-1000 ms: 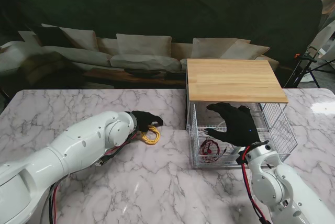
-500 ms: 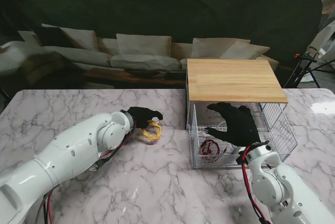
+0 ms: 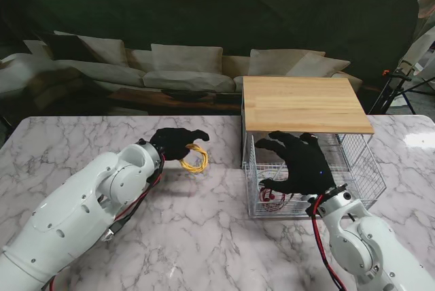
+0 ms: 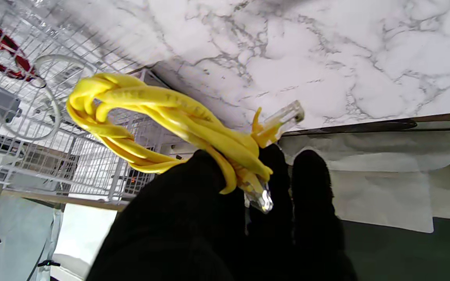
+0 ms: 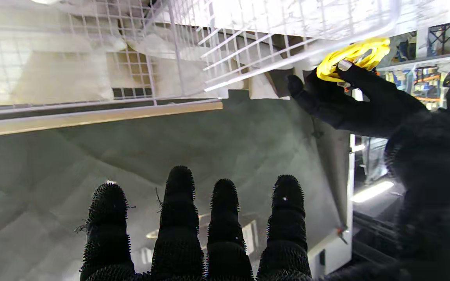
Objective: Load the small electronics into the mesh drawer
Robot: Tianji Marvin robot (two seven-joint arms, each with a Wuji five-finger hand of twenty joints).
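Since the earlier frames the left hand (image 3: 178, 143) has risen off the marble table (image 3: 204, 236) and drawn back slightly toward me, carrying the yellow network cable (image 3: 196, 158) with it; the right hand (image 3: 299, 163) has spread its fingers over the mesh drawer (image 3: 360, 175). Item: yellow network cable, coiled, clear plug ends (image 4: 283, 117) showing in the left wrist view, pinched between thumb and fingers of the left hand, lifted clear of the tabletop, to the left of the drawer and apart from it. Item: mesh drawer, white wire, pulled out toward me from under a wooden-topped cabinet (image 3: 302, 103), resting on the table at the right. Contents visible: a red coiled cable (image 3: 273, 197) at the drawer's near-left corner, and a white cable loop (image 4: 49, 97) beside it, seen through the wire in the left wrist view. Item: right hand, black-gloved, holding nothing, fingers splayed and held over the drawer's left half; whether it touches the wire cannot be told. The right wrist view shows its four fingertips (image 5: 178, 187) apart, the drawer mesh beyond.
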